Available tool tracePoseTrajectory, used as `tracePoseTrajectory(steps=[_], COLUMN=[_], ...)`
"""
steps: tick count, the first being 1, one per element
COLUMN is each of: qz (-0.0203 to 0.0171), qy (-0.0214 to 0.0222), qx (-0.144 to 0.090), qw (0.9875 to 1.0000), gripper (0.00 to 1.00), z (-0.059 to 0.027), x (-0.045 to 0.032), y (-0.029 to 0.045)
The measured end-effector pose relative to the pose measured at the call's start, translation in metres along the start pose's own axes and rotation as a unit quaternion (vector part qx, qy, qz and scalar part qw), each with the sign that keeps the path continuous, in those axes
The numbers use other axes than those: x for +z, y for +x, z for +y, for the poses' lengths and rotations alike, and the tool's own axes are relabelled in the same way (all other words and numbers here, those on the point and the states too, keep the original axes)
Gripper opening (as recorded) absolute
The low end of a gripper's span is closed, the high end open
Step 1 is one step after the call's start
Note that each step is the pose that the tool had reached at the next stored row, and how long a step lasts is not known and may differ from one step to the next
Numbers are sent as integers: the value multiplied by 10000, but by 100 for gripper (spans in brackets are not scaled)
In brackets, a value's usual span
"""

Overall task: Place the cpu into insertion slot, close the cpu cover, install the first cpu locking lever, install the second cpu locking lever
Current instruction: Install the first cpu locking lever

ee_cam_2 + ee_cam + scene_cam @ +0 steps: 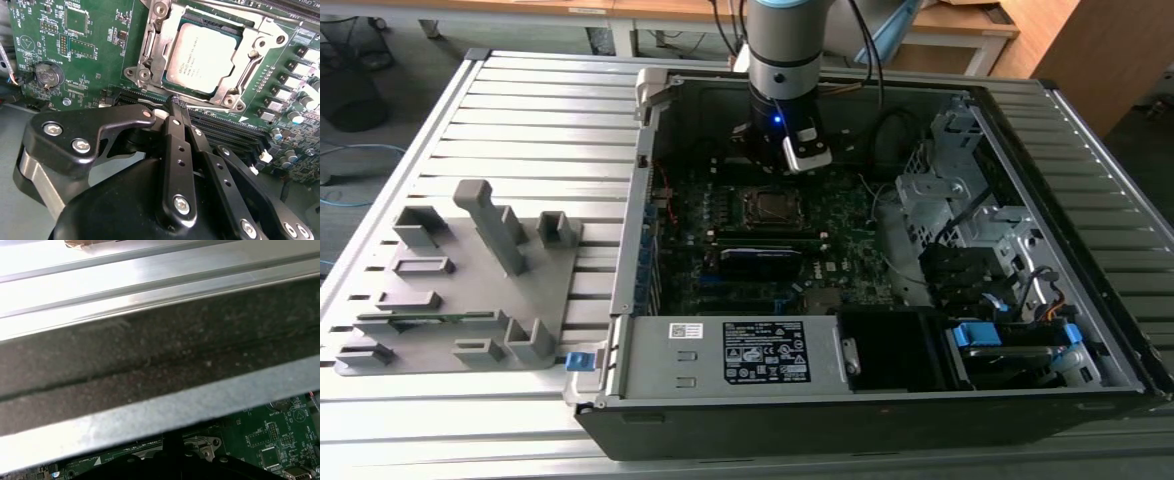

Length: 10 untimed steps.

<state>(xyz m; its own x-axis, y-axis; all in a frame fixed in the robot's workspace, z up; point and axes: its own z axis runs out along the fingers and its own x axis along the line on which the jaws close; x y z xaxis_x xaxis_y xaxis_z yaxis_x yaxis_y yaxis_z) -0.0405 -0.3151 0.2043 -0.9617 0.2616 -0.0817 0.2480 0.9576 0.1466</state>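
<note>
The gripper [173, 104], fingers together and holding nothing, hovers just beside the cpu [200, 57], which sits under the lowered cpu cover [156, 52].

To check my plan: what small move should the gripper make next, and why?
Probably lower the gripper toward the near edge of the cover: the chip lies under the closed cover, and the shut gripper hovers just beside that edge.

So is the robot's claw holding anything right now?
Nothing seems held: the gripper is shut and empty, tips beside the cpu cover, with the cpu seated inside.
</note>
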Motion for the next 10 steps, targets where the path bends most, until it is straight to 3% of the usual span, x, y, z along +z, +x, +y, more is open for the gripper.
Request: tracePoseTrajectory(steps=[10], qz=[0], qy=[1], qx=[4], qw=[10000], gripper=[11], z=[3], x=[0], y=[0])
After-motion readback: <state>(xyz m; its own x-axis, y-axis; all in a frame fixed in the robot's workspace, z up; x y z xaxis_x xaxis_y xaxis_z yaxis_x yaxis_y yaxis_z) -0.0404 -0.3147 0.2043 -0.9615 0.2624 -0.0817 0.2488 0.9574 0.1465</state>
